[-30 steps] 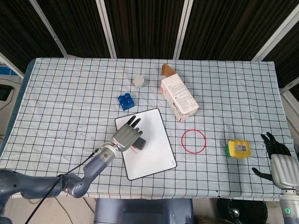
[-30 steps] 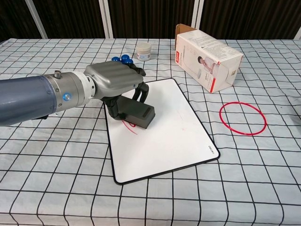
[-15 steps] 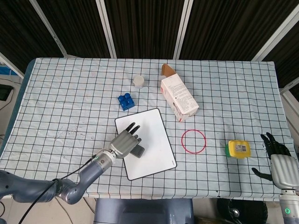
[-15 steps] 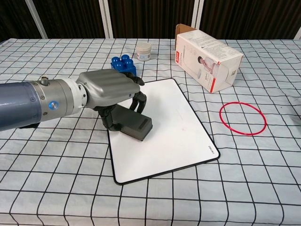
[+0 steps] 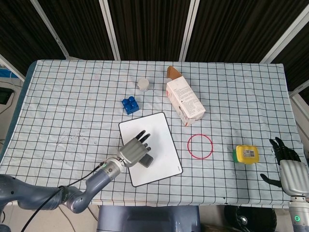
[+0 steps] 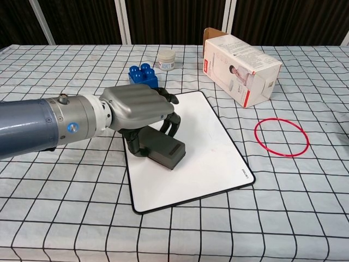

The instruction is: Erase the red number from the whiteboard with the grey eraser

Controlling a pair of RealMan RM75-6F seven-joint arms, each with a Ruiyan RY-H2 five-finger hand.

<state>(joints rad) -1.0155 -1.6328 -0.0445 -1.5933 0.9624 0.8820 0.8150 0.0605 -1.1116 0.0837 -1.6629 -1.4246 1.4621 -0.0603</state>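
The whiteboard lies flat in front of me, near the table's front edge. Its bare surface looks white; I see no red marks on the parts that show. My left hand grips the grey eraser from above and presses it on the board's left middle. The hand hides the board beneath it. My right hand hovers off the table's right edge in the head view, fingers spread, holding nothing.
A blue toy brick and a small white jar stand behind the board. A white carton lies to its back right. A red ring and a yellow-green block lie to the right.
My left hand slid the eraser down the board toward me, then slightly right. The red strokes seen beside the eraser a second ago no longer show. The right hand stayed still.
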